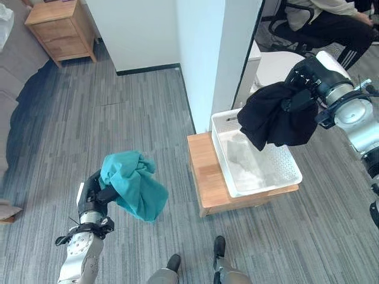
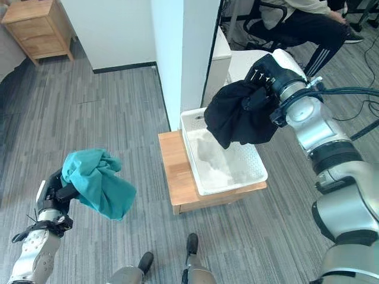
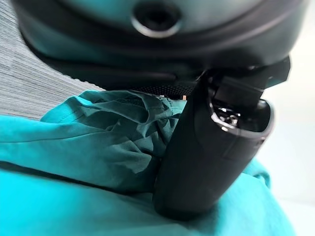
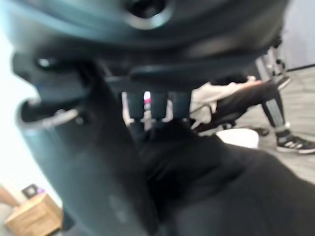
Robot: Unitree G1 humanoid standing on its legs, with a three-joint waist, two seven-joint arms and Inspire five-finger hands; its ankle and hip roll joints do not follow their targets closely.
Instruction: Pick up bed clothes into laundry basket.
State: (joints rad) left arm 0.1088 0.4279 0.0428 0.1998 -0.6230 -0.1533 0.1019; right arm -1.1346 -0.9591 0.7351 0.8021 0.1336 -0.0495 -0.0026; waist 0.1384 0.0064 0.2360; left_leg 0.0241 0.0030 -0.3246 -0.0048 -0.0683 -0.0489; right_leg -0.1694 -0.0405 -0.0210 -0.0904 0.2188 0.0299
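A white laundry basket (image 1: pixel 293 175) sits on a low wooden stand (image 1: pixel 204 171), with nothing lying inside it. Above the basket's far end hangs a black garment (image 1: pixel 275 117), and my right hand (image 1: pixel 302 94) is shut on it; its thumb (image 4: pixel 93 162) presses into the black cloth (image 4: pixel 221 187). My left hand (image 1: pixel 92 195) is low at the left over the floor, shut on a bunched teal garment (image 1: pixel 133 183) that droops from it. The thumb (image 3: pixel 206 152) pins the teal cloth (image 3: pixel 108 142).
A white pillar (image 1: pixel 216 53) rises right behind the basket. A wooden nightstand (image 1: pixel 62 29) stands at the far left by a grey bed edge (image 1: pixel 12 94). A person sits on an office chair (image 1: pixel 323 23) at the far right. Grey plank floor (image 1: pixel 118 118) lies between.
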